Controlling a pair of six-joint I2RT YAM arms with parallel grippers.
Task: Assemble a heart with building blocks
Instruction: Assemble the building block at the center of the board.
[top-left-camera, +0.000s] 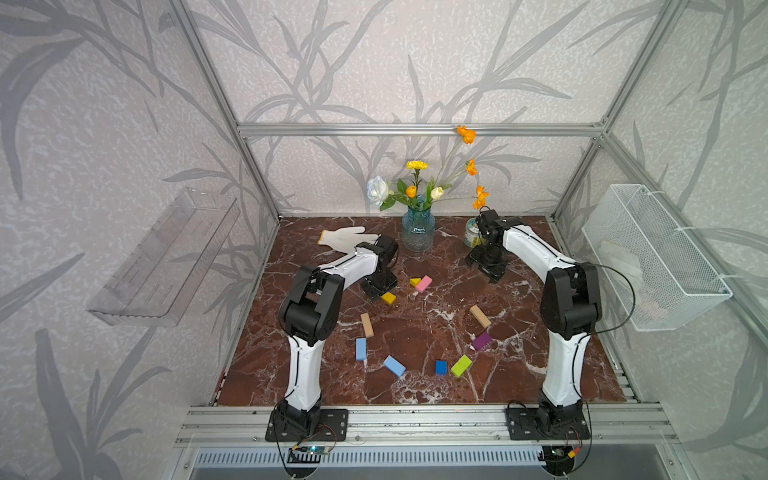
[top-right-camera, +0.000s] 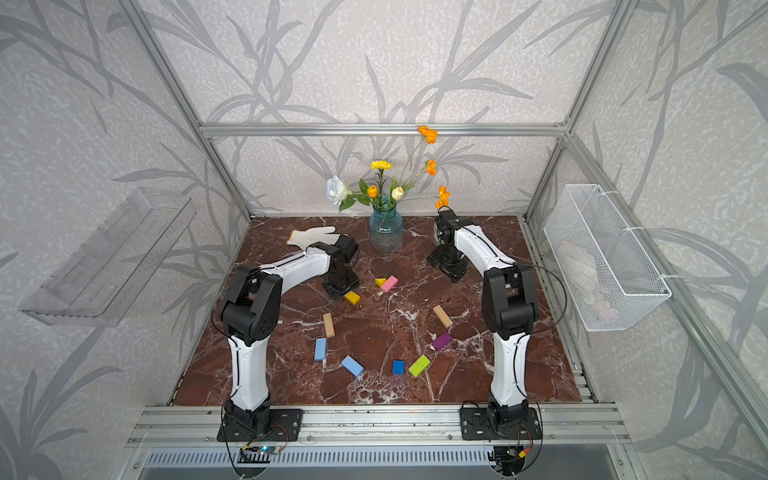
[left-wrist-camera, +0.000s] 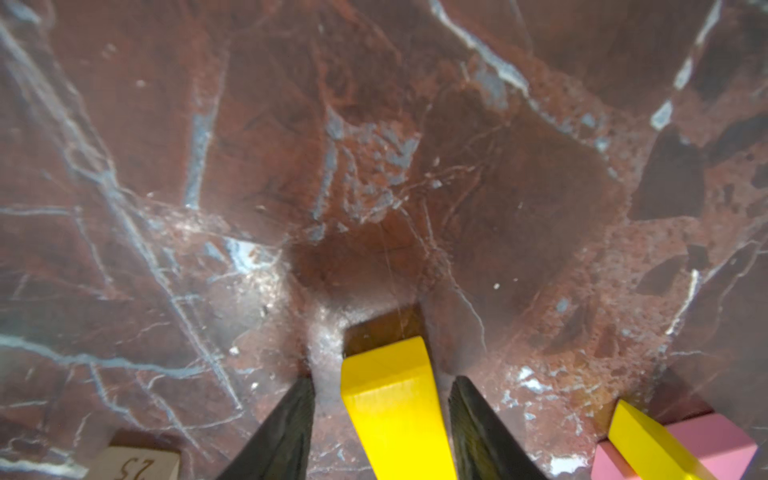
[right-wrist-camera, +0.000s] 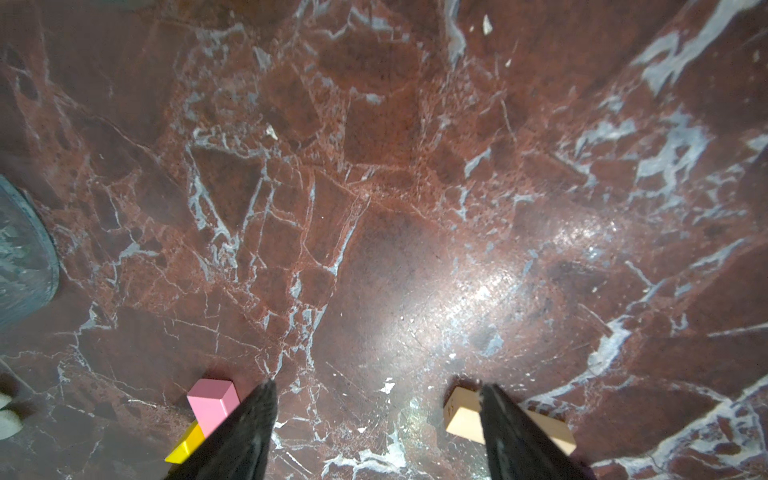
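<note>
The left gripper (left-wrist-camera: 381, 380) stood low over the table (top-left-camera: 424, 332) with its fingers (left-wrist-camera: 291, 424) either side of the yellow block (top-left-camera: 388, 297). A strip of bare marble showed on each side, so the jaws were apart and not yet pinching. That straddle across the block's narrow width looked like the set-up for a grip that would let the block be turned and carried into line. The yellow block lay flat, apart from its neighbours and near the pink block (top-left-camera: 424, 284) and the yellow wedge (top-left-camera: 414, 282), which touched each other at what seemed to be the notch on the far side. The heart (top-right-camera: 441, 340) was only a loose ring with gaps. A tan block (top-left-camera: 367, 324), a light blue block (top-left-camera: 360, 348) and a second light blue block (top-left-camera: 394, 365) ran down the left arm's side. A dark blue block (top-left-camera: 441, 367), a lime block (top-left-camera: 461, 365), a purple block (top-left-camera: 482, 341) and a second tan block (top-left-camera: 480, 316) came up the right. The right gripper (right-wrist-camera: 378, 384) hung spread wide over bare marble with nothing between its fingers, probably held back to leave the left arm room.
</note>
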